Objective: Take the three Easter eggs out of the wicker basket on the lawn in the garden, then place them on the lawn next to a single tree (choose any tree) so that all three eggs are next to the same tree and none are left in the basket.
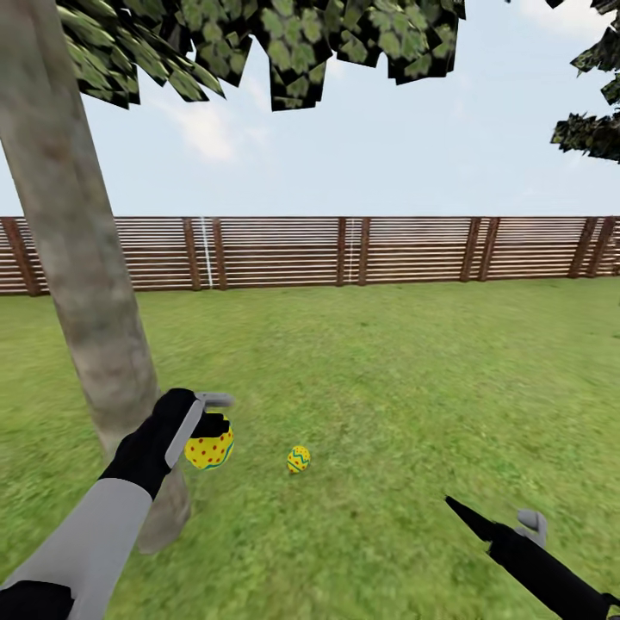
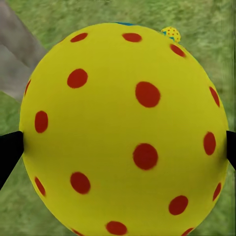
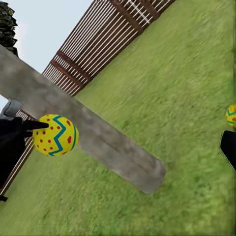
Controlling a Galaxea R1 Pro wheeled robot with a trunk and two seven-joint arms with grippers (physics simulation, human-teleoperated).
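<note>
The left tool (image 1: 209, 412) pinches a dotted egg (image 1: 209, 449) just right of the trunk (image 1: 82, 284), above the lawn (image 1: 413, 387). Another egg (image 1: 298, 459) lies nearby to the right. The right tool (image 1: 495, 521) hangs low, near right; I cannot tell its spread. Released from this height, the egg may roll away from the tree.

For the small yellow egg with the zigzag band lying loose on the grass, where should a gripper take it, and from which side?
Grip the small yellow zigzag-banded egg across its widest middle, coming straight down from above. It lies on open lawn, apart from the grey-brown tree trunk, so nothing blocks a top approach. Its rounded shell would likely slip if pinched near either end.
</note>
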